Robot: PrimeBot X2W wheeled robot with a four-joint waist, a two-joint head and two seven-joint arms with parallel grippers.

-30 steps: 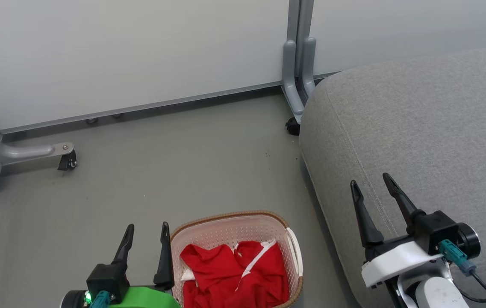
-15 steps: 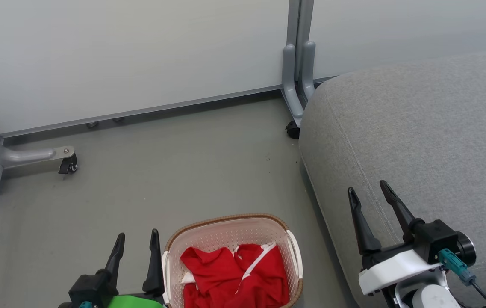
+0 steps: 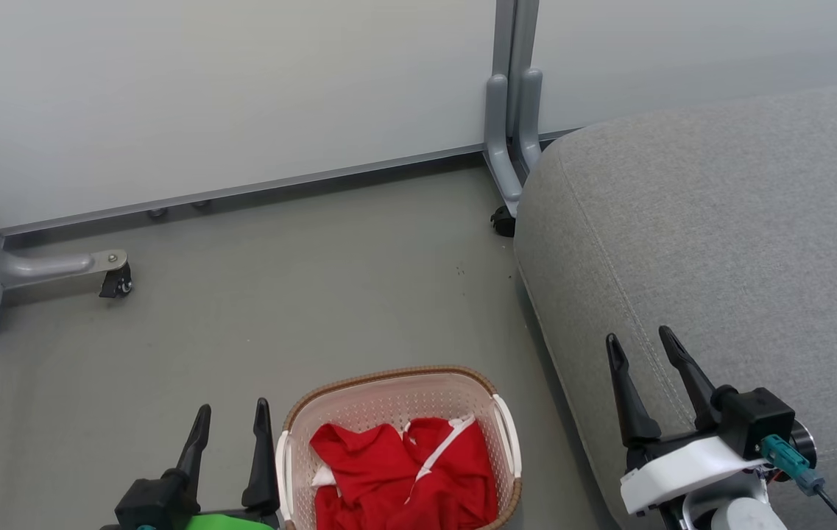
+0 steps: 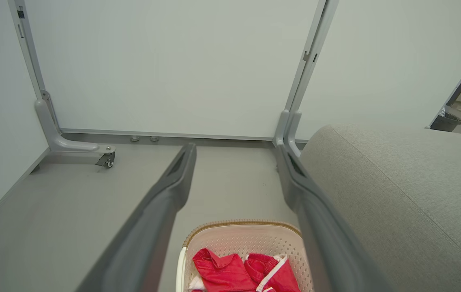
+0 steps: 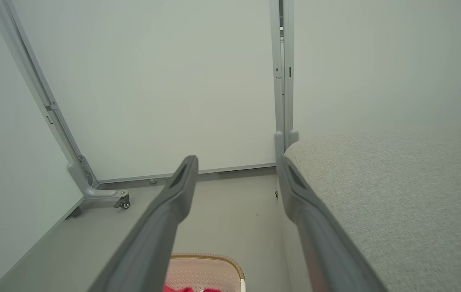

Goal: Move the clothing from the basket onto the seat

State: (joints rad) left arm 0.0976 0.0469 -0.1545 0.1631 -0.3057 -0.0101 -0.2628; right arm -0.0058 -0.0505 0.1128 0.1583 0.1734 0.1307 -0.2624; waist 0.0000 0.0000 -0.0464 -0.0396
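The red clothing (image 3: 403, 471) lies crumpled in the basket (image 3: 389, 372), a white stripe showing across the top fold. The basket stands on the grey floor (image 3: 278, 280), near the rounded side of the seat (image 3: 720, 221). The left gripper (image 3: 232, 406) hangs just beside the basket's left handle, fingers spread apart and empty. The right gripper (image 3: 639, 336) hovers over the seat's near edge, its fingers likewise spread, holding nothing. Pale wall panels (image 3: 241, 88) on wheeled feet stand behind.

Plastic basket (image 3: 389, 397) — matt cloth seat (image 3: 720, 221)
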